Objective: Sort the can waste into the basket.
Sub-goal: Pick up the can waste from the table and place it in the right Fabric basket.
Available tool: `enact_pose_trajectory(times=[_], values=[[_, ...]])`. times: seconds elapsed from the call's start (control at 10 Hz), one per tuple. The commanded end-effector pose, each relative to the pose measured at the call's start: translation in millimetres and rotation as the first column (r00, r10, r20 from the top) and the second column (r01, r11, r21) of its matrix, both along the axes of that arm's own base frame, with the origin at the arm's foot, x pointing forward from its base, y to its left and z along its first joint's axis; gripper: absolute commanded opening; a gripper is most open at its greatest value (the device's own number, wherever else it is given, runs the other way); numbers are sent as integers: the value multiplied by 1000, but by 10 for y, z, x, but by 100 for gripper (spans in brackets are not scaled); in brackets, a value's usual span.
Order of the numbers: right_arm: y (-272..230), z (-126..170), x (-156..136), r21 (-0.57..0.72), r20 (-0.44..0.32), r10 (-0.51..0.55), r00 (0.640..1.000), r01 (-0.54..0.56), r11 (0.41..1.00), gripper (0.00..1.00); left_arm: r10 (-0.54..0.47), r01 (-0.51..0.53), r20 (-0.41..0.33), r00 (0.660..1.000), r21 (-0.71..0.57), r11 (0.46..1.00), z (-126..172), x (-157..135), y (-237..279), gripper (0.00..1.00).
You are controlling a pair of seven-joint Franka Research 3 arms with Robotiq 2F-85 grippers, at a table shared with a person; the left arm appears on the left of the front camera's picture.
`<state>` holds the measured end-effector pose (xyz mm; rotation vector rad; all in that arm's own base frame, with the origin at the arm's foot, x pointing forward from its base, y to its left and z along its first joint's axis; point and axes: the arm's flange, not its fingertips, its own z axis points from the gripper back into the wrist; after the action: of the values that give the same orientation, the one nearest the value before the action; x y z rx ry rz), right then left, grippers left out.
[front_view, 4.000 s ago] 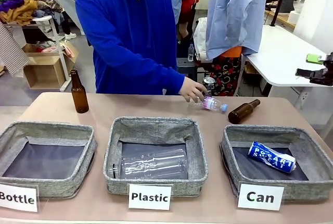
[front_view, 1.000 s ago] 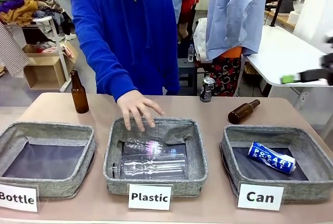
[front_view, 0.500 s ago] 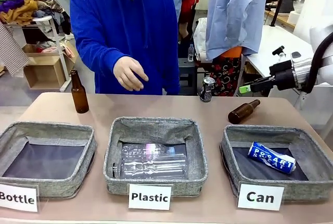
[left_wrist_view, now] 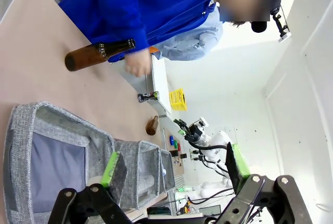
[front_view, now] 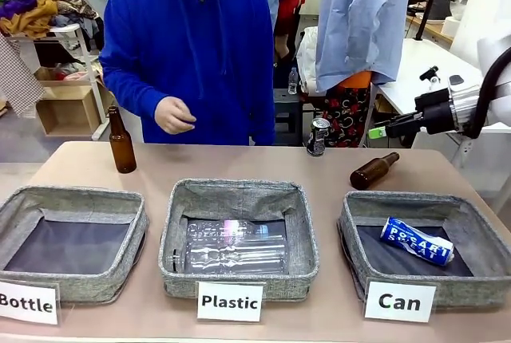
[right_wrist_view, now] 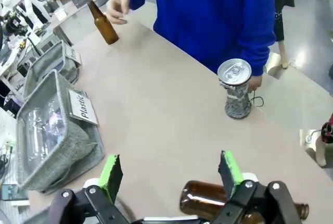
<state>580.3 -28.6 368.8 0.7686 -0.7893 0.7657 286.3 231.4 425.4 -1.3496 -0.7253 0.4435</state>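
Half the job is looking done, as I'm judging it. Pale tan table [front_view: 263, 166] is carrying 3 fabric baskets in a row on my side. Grey woven-fabric square basket w/ dark lining and white "Can" card [front_view: 467, 289] is sitting at the R end. The like baskets marked "Plastic" [front_view: 297, 270] and "Bottle" [front_view: 73, 196] are sitting mid and L.

My right pincer [front_view: 378, 132] is hanging above the far R part of the table w/ jaws standing wide apart and nothing btwn the green pads [right_wrist_view: 111, 174]. Its wrist cam is looking past a brown glass bottle lying on its side [right_wrist_view: 218, 200] twd the far edge. My left pincer [left_wrist_view: 174, 165] is also standing wide open, gripping nothing, near the L-end basket.

Blue metal drink can w/ white "Pocari Sweat" lettering [front_view: 417, 240] is already lying on its side inside the Can basket, so that one is sorted. Small dark grey and silver metal drink can [front_view: 318, 136] is standing upright at the far edge, close to the person in the blue hoodie and well apart from the basket. That's still left.

I'm reckoning the next bit is reaching fwd over the brown bottle, closing on that can, then carrying it back to the Can basket.
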Motion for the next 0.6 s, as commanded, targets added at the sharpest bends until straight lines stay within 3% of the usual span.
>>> enact_pose_trajectory(times=[0.0, 0.5], values=[[3, -185, 389, 26, 138, 40, 990, -45, 999, 100, -5, 5, 14, 1000, 1, 1000, 15, -22, -8, 100], [127, -656, 1115, -7, 292, 85, 953, -86, 996, 100, -5, 5, 14, 1000, 1, 1000, 15, -22, -8, 100]])
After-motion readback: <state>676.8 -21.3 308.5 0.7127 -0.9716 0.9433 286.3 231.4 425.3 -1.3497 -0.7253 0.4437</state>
